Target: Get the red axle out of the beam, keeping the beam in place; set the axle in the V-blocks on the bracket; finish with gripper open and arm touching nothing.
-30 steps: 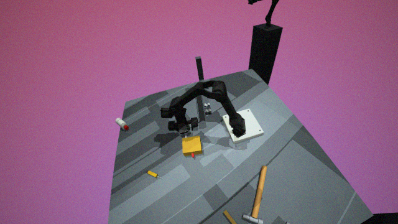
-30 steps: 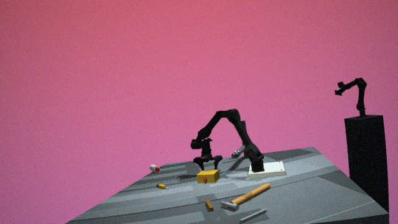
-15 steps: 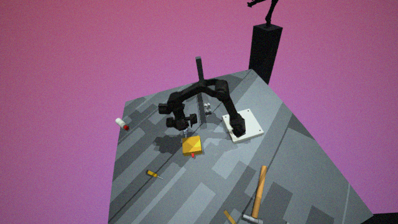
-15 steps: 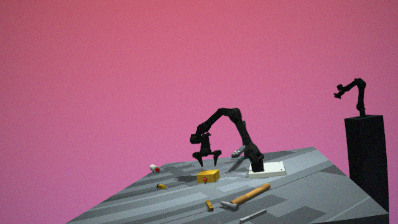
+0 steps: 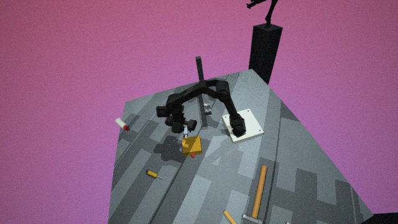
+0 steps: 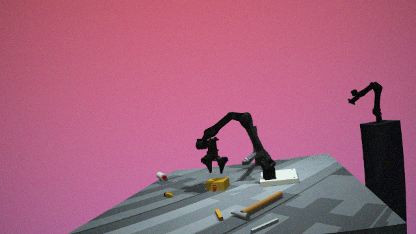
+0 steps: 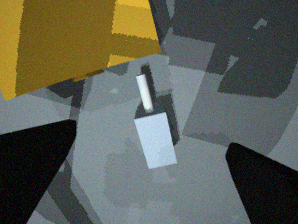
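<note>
So we've got our gripper [image 6: 216,171] [image 7: 154,139] hanging above the bench [image 5: 199,186] [image 6: 146,214], fingers spread wide with nothing between them. The bench top is a patchwork of grey slabs, pale and dark, with thin dark seams running across it and shadows over parts of it. The backdrop all around is plain pink, going purplish in places. Behind the bench's far corner there's a tall black pedestal [image 5: 264,53] [image 6: 383,162] with a second black arm [image 5: 271,14] [image 6: 377,101] on top.

The red axle [image 5: 193,155] [image 6: 214,188] is in the yellow beam [image 5: 192,145] [image 6: 218,184] [image 7: 65,40], its red end poking out of one side. Just beside the beam, on the side away from that red end, we see a pale block with a thin light rod [image 5: 186,131] [image 7: 156,140]; in the wrist view it lies below the spread fingers. Our arm stands on a white plate [image 5: 253,124] [image 6: 286,177], and near a dark upright [image 5: 199,68] there's a small silvery fitting [image 5: 208,108] [image 6: 249,158], maybe the V-blocks, but it's too dim to swear to.

Otherwise we've got a yellow-handled screwdriver [image 5: 152,173] [image 6: 168,195], a wooden-handled hammer [image 5: 260,191] [image 6: 263,202], an orange-yellow bar [image 5: 229,216] [image 6: 219,214] near the hammer's head, and a white cylinder with a red end [image 5: 122,124] [image 6: 161,176] near the edge.
</note>
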